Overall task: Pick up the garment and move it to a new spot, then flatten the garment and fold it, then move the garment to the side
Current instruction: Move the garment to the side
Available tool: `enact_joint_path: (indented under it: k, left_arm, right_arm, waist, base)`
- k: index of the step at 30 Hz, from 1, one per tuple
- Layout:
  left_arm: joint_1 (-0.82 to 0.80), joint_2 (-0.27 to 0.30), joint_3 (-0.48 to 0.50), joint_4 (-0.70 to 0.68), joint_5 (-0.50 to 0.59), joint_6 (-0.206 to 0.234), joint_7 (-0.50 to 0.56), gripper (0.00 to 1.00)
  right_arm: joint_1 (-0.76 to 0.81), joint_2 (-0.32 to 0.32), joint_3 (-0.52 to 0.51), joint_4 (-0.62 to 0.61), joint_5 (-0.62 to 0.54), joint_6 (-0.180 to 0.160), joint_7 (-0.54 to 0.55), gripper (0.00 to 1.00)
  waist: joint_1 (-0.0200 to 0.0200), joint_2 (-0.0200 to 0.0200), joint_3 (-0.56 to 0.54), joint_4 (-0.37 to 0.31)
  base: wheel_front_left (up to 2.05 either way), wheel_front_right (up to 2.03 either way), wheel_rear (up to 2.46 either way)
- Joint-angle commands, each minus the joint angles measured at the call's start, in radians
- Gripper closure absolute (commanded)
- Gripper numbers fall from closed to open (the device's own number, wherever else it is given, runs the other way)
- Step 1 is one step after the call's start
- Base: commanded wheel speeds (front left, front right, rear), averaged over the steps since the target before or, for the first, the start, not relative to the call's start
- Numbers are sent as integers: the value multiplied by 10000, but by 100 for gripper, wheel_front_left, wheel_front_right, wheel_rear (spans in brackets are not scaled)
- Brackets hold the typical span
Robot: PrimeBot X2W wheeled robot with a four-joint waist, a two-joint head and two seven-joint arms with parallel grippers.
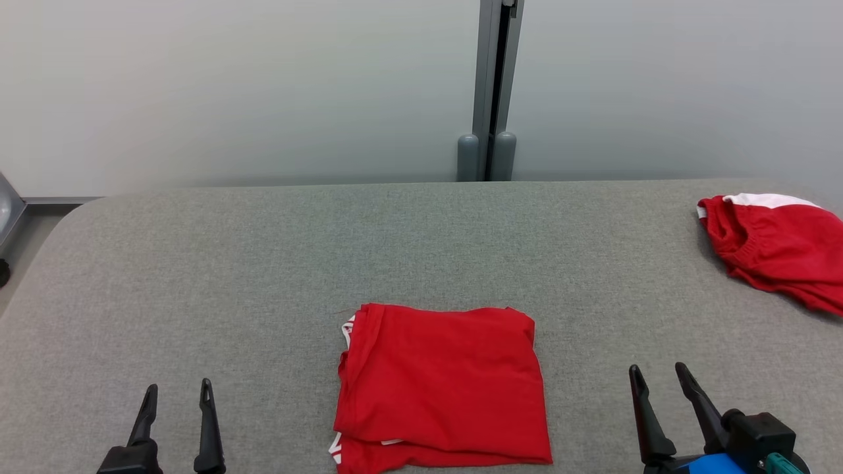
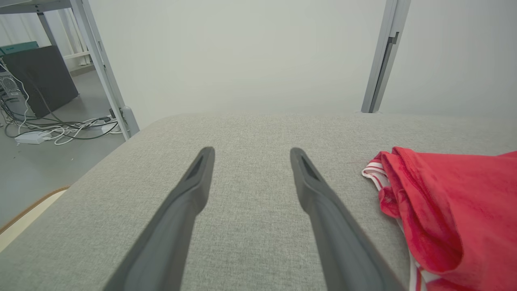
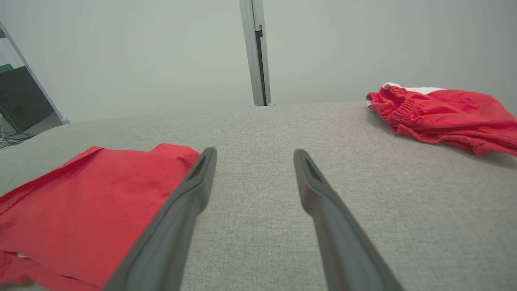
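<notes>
Red garment: folded, perhaps a shirt, on counter.
Left tool: left of garment, fingers apart, empty.
Right tool: right of garment, likewise spread, empty.

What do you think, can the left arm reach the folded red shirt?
Probably yes: the left tool sits open beside the folded red shirt, with only bare grey padding between them.

Head camera: mounted high, looks forward and down across the grey table toward the wall. Left wrist camera: low, close over the table's left part, facing the wall. Right wrist camera: low, right of centre, same heading. All three share the folded red garment and wall post.
</notes>
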Motion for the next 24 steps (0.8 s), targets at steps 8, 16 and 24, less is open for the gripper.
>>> enact_joint_path:
  k: [8,16,24]
  left_arm:
    - [65,82,-61,71,-39,34,-23,0]
    - [69,113,-66,133,-120,14,-22,0]
    - [78,95,-126,58,-122,108,-23,0]
  right_arm:
    - [190,-1,77,122,-76,3,-35,0]
    - [183,-1,101,235,-100,3,-35,0]
    - [-113,0,375,352,-73,2,-35,0]
  waist:
    - [0,1,-37,6]
    - [0,1,-62,12]
    - [0,1,-35,45]
  base:
    - [0,0,0]
    - [0,0,0]
    - [0,0,0]
